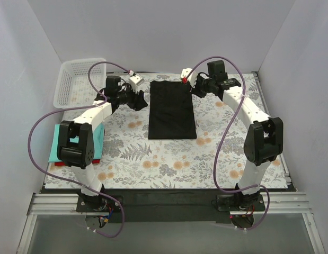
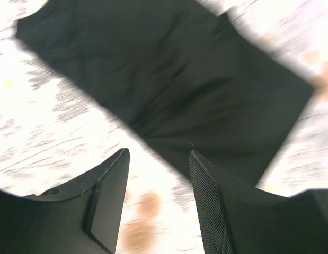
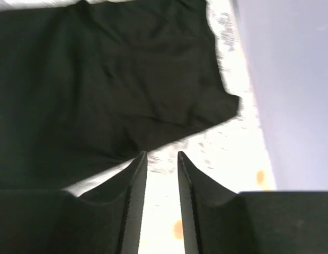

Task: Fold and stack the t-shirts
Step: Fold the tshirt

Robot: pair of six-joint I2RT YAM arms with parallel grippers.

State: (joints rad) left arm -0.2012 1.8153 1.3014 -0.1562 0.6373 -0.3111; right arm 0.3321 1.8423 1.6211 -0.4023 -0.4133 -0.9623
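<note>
the black t-shirt (image 1: pixel 171 110) lies flat on the floral table (image 1: pixel 169 164), long axis running near to far. the left gripper (image 1: pixel 141 100), wide and empty, hovers just left of its far end. the right gripper (image 1: pixel 194 87), narrow and empty, sits just off its far right corner, both about equally near.

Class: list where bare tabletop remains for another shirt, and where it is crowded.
Free: the table strip between black t-shirt and arm bases; the patch right of the shirt. Crowded: far end, where left gripper and right gripper flank it; left edge, with basket and teal shirt.
</note>
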